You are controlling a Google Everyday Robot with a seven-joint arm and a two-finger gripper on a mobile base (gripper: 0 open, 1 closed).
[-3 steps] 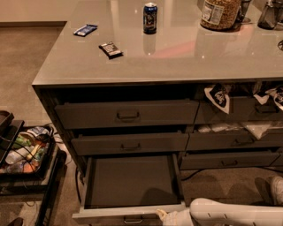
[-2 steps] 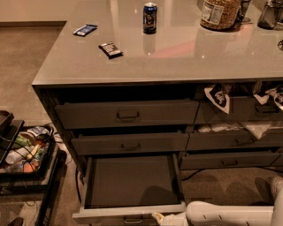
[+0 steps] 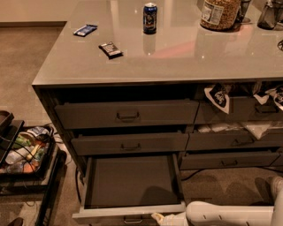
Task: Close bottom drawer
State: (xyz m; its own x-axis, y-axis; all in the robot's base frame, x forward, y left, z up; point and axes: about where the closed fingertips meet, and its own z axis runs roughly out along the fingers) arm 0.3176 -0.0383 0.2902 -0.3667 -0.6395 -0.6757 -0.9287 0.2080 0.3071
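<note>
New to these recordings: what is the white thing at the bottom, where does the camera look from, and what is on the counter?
The white tube at the bottom right is the right arm of a robot. Its gripper, the clamp it works with, is at the arm's tip, at the front edge of the bottom drawer. That drawer stands pulled out, and the job is to push it shut. The single camera looks down on the cabinet; its mounting is unknown. On the counter are a blue packet, a dark snack bar, a drink can and a jar. The gripper holds nothing.
</note>
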